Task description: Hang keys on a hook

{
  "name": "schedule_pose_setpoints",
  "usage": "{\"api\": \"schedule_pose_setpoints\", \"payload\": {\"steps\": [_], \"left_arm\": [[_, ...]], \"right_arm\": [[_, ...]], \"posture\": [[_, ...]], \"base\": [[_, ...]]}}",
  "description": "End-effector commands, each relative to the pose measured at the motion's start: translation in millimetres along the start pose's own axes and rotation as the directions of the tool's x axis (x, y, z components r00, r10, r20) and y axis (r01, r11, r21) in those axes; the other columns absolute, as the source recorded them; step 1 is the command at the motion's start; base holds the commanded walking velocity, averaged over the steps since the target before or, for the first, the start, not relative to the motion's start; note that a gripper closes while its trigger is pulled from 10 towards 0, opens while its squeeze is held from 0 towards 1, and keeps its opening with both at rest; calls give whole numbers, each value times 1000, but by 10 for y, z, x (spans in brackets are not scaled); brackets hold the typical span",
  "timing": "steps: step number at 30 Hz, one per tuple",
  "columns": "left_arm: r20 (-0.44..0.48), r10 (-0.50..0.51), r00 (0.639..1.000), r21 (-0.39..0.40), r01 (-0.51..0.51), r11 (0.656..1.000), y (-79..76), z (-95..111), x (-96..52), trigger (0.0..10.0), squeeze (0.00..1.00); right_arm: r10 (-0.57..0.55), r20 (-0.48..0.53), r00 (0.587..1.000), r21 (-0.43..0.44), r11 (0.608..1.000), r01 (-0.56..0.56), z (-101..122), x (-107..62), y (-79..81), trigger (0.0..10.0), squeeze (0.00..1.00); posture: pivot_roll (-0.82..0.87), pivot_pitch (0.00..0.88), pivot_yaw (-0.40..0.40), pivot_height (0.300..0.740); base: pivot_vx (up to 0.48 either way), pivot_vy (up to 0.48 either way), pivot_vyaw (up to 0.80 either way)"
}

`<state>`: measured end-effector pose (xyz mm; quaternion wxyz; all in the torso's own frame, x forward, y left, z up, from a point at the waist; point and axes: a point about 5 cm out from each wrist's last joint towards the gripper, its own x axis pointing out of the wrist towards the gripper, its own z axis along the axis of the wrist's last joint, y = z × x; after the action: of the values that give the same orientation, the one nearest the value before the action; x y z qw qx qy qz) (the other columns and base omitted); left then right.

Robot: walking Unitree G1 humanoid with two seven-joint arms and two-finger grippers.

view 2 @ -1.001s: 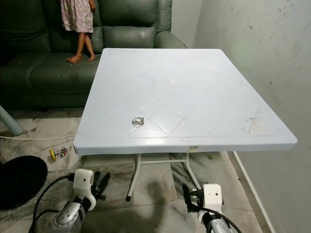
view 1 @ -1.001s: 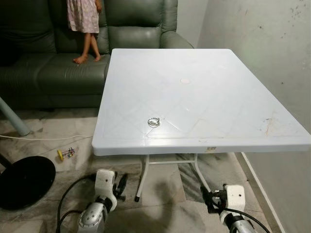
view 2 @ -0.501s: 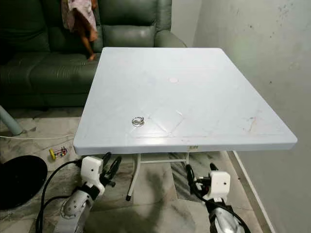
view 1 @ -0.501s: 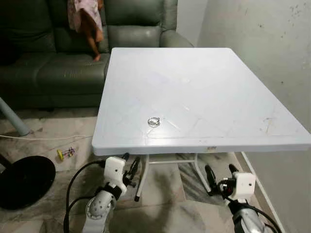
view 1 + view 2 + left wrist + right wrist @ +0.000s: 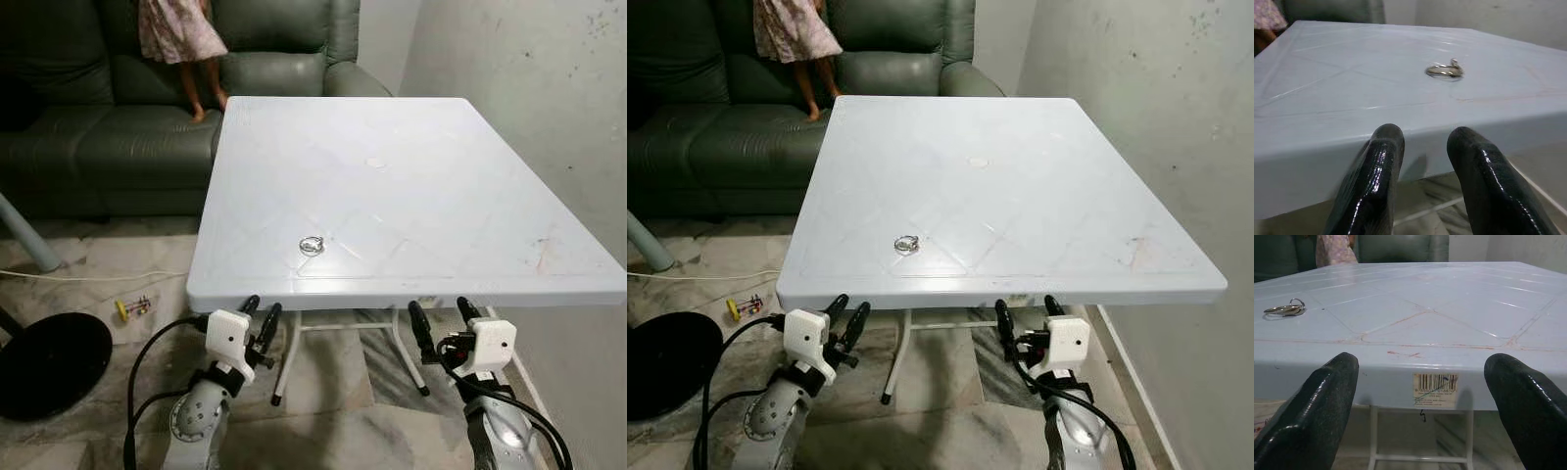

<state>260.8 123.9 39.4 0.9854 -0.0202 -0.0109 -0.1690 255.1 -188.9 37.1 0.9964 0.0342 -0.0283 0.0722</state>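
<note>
Right fingers (image 5: 1312,416) wide apart, empty.

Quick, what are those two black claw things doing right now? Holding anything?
Left pincer: open, narrow gap, holding nothing, just below the white plastic table edge.
Right pincer: open wide, holding nothing.
The small metal key ring lies on the table.

Shiny metal keys (image 5: 311,246) on a smooth plastic table (image 5: 441,196) — leather-look sofa (image 5: 108,137) behind.

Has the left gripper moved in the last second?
Yes. The left gripper has come up from a little lower to just under the front edge of the table, below the keys.
</note>
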Motion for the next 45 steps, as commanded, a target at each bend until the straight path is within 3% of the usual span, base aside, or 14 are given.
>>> {"api": "schedule_pose_setpoints", "payload": {"steps": [1,12,28,45], "left_arm": [[38,28,999,-9,-28,1000,67,136,92,10000,0],[49,99,994,-55,-96,994,256,298,107,10000,0],[-4,154,988,-98,-154,983,332,280,65,10000,0],[0,190,982,-77,-190,979,369,317,2,10000,0]], "right_arm": [[1,22,1000,3,1000,-1,69,62,-7,10000,0],[42,43,998,-12,999,-41,161,67,76,10000,0],[95,54,994,-37,995,-93,295,91,131,10000,0],[133,63,989,-69,989,-128,391,107,191,10000,0]], "posture": [[107,0,-61,740],[108,0,-54,740],[120,0,-72,740],[132,0,-83,740]], "base": [[0,0,0],[0,0,0],[0,0,0],[0,0,0]]}}
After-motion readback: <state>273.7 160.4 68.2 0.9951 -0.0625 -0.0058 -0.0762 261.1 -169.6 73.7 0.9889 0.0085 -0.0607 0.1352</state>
